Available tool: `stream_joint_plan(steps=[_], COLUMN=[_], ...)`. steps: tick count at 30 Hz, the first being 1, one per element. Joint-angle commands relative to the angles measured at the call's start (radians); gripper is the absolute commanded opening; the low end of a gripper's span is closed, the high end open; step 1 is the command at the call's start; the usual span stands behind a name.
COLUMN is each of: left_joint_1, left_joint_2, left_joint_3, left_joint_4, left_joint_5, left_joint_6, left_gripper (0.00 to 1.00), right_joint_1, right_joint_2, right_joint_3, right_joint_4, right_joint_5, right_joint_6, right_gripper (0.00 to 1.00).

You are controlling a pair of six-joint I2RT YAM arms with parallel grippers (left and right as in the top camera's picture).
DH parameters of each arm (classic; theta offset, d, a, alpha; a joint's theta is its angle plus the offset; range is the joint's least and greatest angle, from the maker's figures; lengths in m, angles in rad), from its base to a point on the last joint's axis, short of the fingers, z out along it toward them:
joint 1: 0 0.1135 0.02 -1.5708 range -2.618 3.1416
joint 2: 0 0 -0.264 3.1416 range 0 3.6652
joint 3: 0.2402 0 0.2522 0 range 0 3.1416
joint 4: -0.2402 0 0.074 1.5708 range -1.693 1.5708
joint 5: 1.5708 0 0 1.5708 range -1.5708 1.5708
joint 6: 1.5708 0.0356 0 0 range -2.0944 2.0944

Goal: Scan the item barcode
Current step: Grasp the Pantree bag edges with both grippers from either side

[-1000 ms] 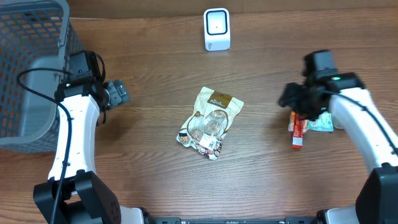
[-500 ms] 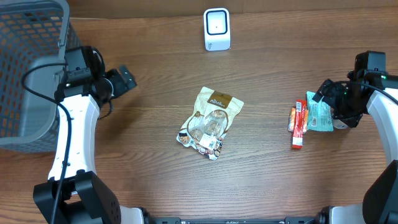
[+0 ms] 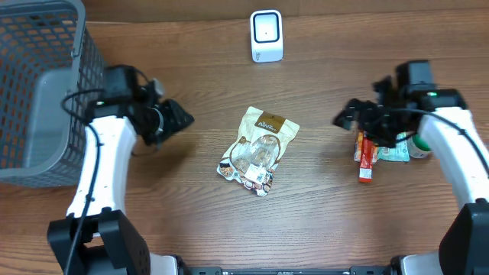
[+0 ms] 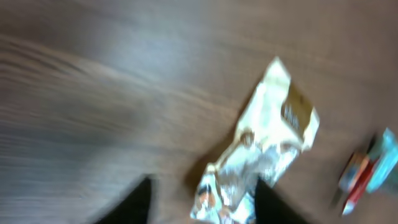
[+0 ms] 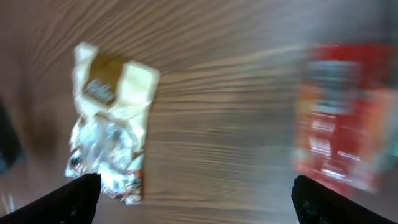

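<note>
Snack bag (image 3: 258,150): flat on the wooden surface (image 3: 321,214), mid-field, brown-labelled end toward the white scanner (image 3: 266,35), which stands well apart at the far edge.
Left claw (image 3: 183,119): left of the bag, pointing at it, clear of it. In the blurred wrist view the fingertips (image 4: 142,198) stand partly apart with nothing between them, and the bag lies ahead on the surface.
Right claw (image 3: 345,118): right of the bag, not touching it. Jaws spread wide, empty.
Red packets (image 3: 367,156): just beside the right claw, with a teal packet (image 3: 396,150) touching them.
Basket (image 3: 38,92): grey mesh, far left, behind the left arm.
</note>
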Motion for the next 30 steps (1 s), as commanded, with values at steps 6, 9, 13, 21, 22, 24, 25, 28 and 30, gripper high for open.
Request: stream_joint_plan(steps=[6,9,13,21,22,24,25,28,30], left_joint_1=[-0.212,-0.293,-0.354,-0.368,-0.368,-0.368,-0.369,-0.370,-0.372], left_joint_2=[-0.008,-0.008,-0.006,-0.006,-0.006,-0.006,-0.006,-0.006,-0.002], left_joint_3=[-0.145,-0.190,-0.231,-0.319,-0.319,-0.323,-0.326,-0.338,-0.338], left_joint_4=[-0.011,-0.013,-0.009,0.126,0.143,0.183,0.199,0.228,0.227], left_joint_5=[-0.007,-0.010,-0.090,-0.142,-0.144,-0.143,-0.141,-0.122,-0.107], left_joint_6=[0.020,0.009,-0.037,-0.077,-0.077,-0.080,-0.093,-0.119,-0.119], left_gripper=[0.04,0.04,0.04,0.04,0.04,0.04,0.04,0.04,0.04], right_joint_1=[0.219,0.270,0.316,0.346,0.346,0.346,0.346,0.346,0.346], right_joint_2=[0.039,0.093,0.148,0.183,0.183,0.183,0.183,0.183,0.183], right_joint_3=[0.014,0.014,0.014,0.014,0.014,0.014,0.013,0.012,0.010], right_joint_4=[0.123,0.188,0.279,0.434,0.448,0.469,0.477,0.494,0.499], right_joint_5=[-0.036,-0.035,-0.035,0.036,0.049,0.079,0.092,0.095,0.096], right_joint_6=[-0.023,-0.025,-0.074,-0.081,-0.081,-0.081,-0.081,-0.081,-0.081], right_gripper=[1.00,1.00,1.00,1.00,1.00,1.00,1.00,1.00,1.00])
